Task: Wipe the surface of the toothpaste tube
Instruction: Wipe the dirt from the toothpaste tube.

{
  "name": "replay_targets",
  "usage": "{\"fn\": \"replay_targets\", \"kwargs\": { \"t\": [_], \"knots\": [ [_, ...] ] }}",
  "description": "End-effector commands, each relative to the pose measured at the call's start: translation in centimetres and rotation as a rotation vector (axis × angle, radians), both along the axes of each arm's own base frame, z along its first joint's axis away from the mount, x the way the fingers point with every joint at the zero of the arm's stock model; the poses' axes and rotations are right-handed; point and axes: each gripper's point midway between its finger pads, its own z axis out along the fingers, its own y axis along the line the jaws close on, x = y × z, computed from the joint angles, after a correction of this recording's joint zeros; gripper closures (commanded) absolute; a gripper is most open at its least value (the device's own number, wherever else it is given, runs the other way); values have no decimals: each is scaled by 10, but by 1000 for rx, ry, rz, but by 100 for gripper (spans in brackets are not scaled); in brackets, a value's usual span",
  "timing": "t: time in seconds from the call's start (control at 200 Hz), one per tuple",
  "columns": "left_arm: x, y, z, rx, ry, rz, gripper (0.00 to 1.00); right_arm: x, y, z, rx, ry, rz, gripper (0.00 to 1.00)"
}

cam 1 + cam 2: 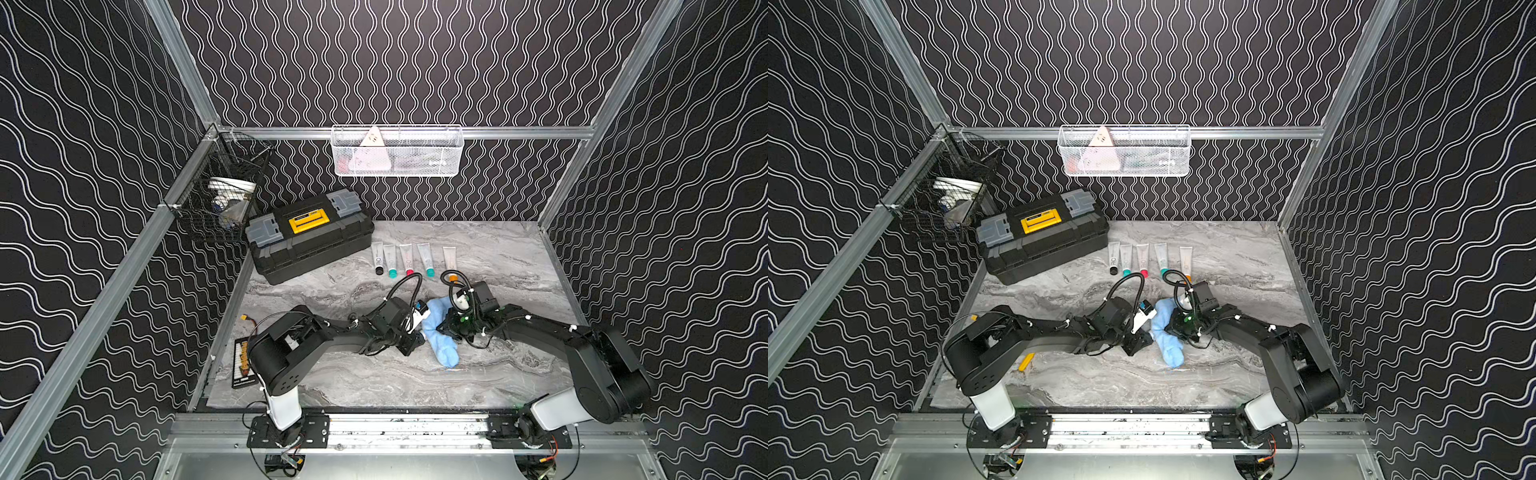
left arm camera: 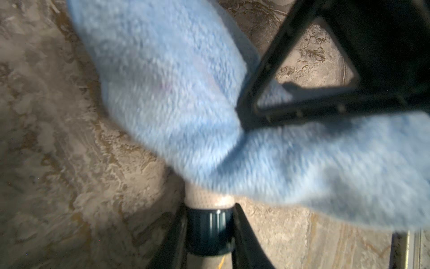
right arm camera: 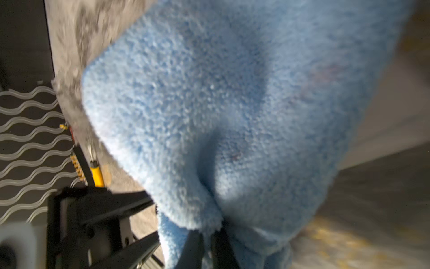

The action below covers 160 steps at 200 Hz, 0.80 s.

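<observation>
The left gripper point(image 2: 209, 229) is clamped on the cap of the tube point(image 2: 206, 199), on the robot side of the toolbox point(image 1: 309, 235) and well apart from it. The right gripper point(image 3: 208, 235) pinches the cloth point(image 3: 221, 104), which is draped over the tube. Stroke along the tube body while holding the cap firmly. Five spare tubes point(image 1: 409, 259) lie just beside the toolbox and may crowd the far end of the stroke.

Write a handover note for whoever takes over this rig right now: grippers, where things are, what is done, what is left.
Left gripper: shut on the toothpaste tube, gripping at its dark cap.
Right gripper: shut on the blue cloth, which drapes over the tube's body.
Five more tubes lie in a row at the back of the table, beside the toolbox.
Done: tube and cloth are both gripped and brought together.
Left: wipe along the tube. How much is already clean cannot be told.
</observation>
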Motion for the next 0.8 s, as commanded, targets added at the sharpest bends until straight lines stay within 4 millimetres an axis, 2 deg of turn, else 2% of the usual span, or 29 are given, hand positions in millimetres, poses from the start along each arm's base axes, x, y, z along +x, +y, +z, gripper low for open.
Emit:
{"fn": "replay_targets", "kwargs": {
  "t": [0.0,0.195,0.395,0.56,0.796],
  "knots": [
    [-2,-8,11,-47,-17,-34,93,9,-25,-9,-83,-2,-36,100],
    [-3,-7,11,-48,-18,-38,93,25,-62,-15,-127,2,-103,100],
    [-4,-8,12,-52,-16,-45,93,39,-84,-10,-161,-13,-142,100],
    [-4,-8,11,-51,-13,-46,94,46,-89,-1,-169,-37,-145,100],
    [-3,-9,12,-51,-14,-45,94,50,-75,5,-130,-54,-94,100]
  ]
}}
